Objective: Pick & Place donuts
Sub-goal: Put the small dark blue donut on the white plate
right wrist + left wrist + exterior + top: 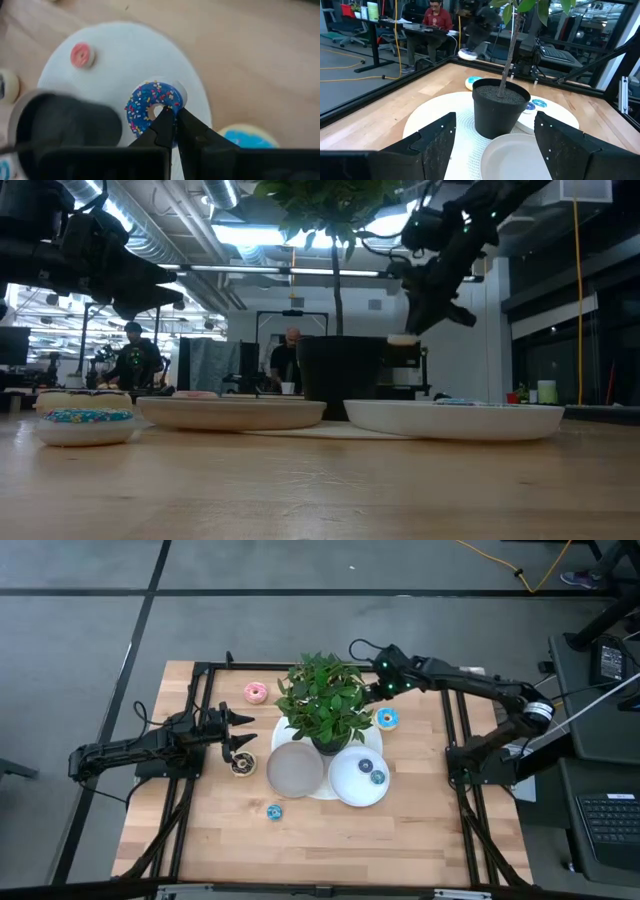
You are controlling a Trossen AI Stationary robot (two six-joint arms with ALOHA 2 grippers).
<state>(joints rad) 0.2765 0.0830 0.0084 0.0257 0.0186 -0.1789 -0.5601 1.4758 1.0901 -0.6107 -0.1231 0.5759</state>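
My right gripper (373, 690) hangs above the table beside the potted plant (322, 700), shut on a blue sprinkled donut (150, 107). The left wrist view shows that donut (467, 54) up in the air. Below lie a pale blue donut (387, 718) on the table, a mini pink donut (80, 55) and a small blue donut (378, 777) on the white plate (345, 792). A pink donut (255, 692), a brown one (243, 764) and a small blue one (274, 811) rest flat on the table. My left gripper (245, 732) waits open at the left. My right gripper holds the blue sprinkled donut by the part of its ring beside the hole (172, 102), its shut fingertips (165, 122) reaching to the hole. The fingers slant down from the far right. The donut is lifted clear, its iced face toward the wrist camera.
The plant stands in a black pot (500, 107) on a white round mat (435, 115) mid-table. A grey plate (293, 772) lies next to the white plate. People sit at desks beyond the table. Bare wood lies along the table's near edge.
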